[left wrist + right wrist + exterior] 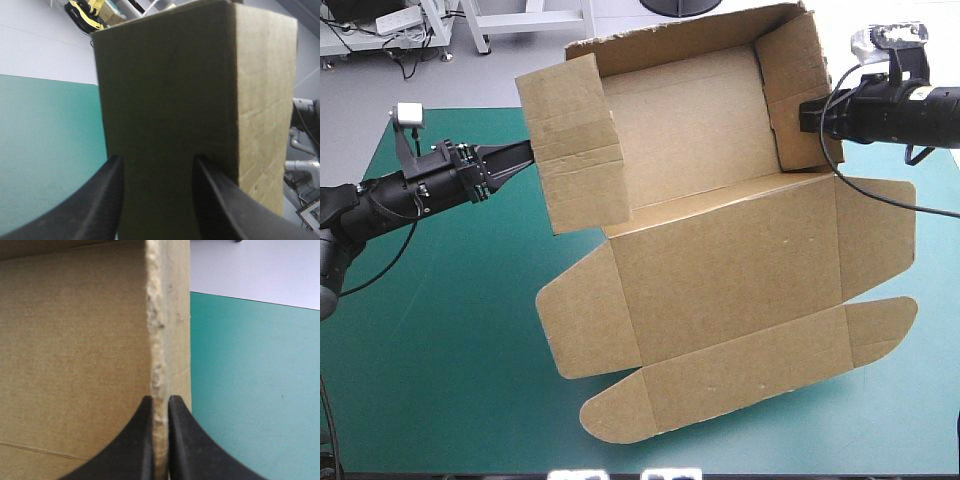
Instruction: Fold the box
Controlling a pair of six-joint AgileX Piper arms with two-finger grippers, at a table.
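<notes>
The brown box (pixel 720 270) is held up above the middle of the table, its far half raised into a tray with side walls up and its lid and flaps flat toward the front. My left gripper (pixel 528 153) is at the outer face of the left wall (pixel 575 150). In the left wrist view its black fingers (pixel 112 195) stand apart, and the brown box (pixel 165 90) fills the gap between my left gripper (pixel 156 162). My right gripper (pixel 807 112) is shut on the right wall; the board's raw edge (pixel 159 340) runs up from between my right gripper (pixel 160 401).
The teal-green cover (pixel 440 330) lies bare to the left of and in front of the box. The tray's far wall (pixel 680 30) reaches past the table's far edge. A narrower strip of cover (pixel 930 300) shows to the right.
</notes>
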